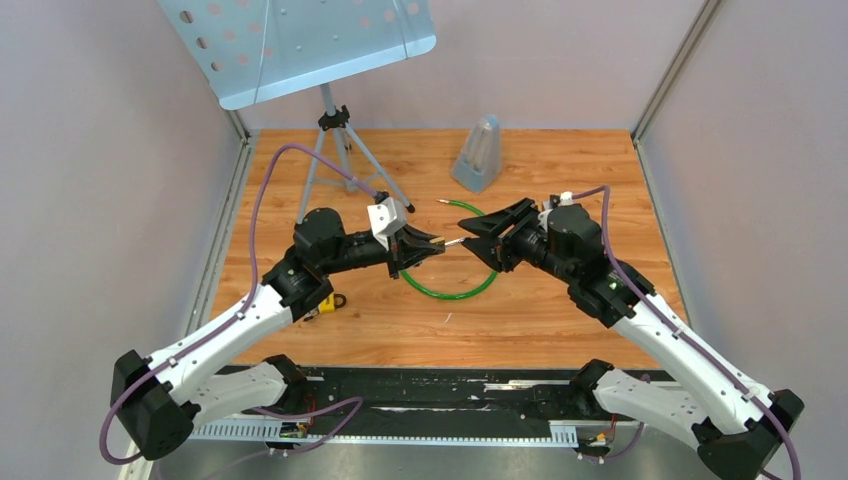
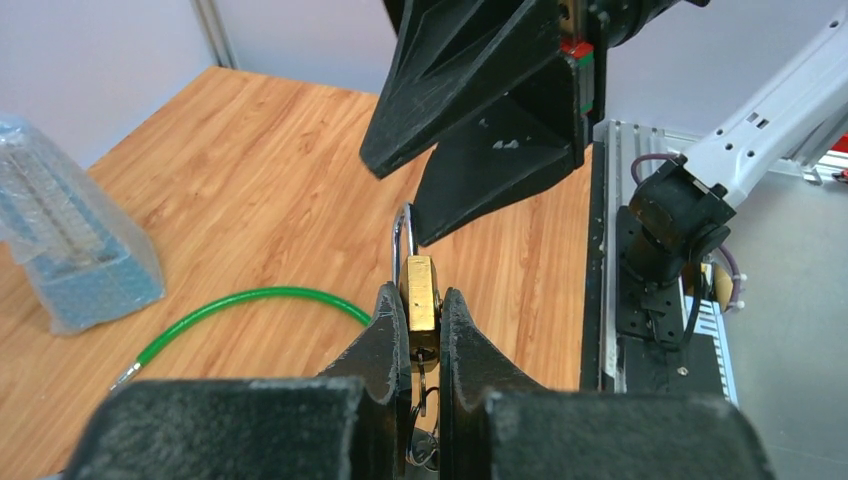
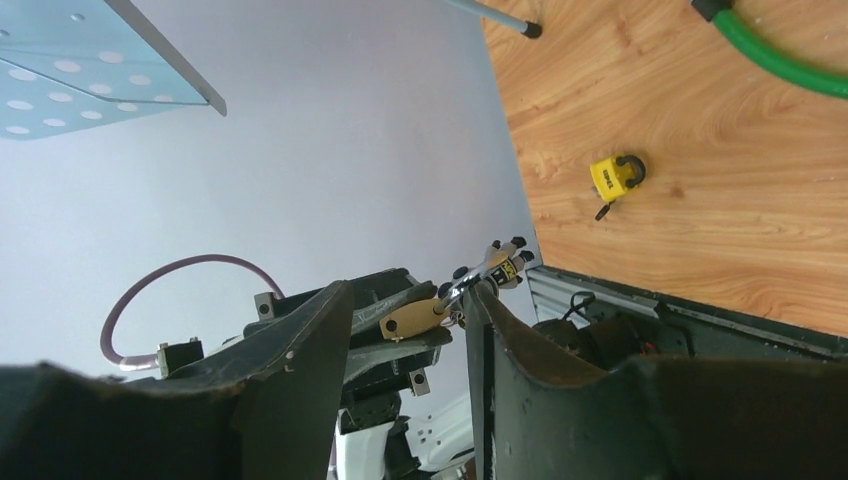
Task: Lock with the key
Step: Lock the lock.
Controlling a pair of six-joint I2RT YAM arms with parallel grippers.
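My left gripper [image 1: 432, 244] is clenched on the brass padlock [image 2: 420, 285], held in mid-air at the centre of the overhead view. Its shackle [image 2: 402, 232] points at my right gripper [image 2: 400, 200], whose fingers are spread wide and hold nothing, just beside the shackle's tip. The key [image 3: 470, 280] seems to sit in the base of the lock, on the end turned toward my left palm, with its ring dangling; I cannot tell whether the shackle is pushed home. My worry is that my pads grip only the flat sides of the body, so a push or twist from the right that comes in off-line would likely swivel the lock in my grasp, or drop it to the table [image 1: 560, 170]. The key is tucked deep between my left fingers, so reaching for it risks knocking my two grippers together, or tugging the key out instead of turning it. There is no proper container here, only the clear plastic wrap [image 2: 70, 250] at the left of the left wrist view, enclosing a blue-grey object I cannot identify. A yellow padlock [image 3: 615, 175] and a green cable [image 2: 250, 303] lie loose on the wood.
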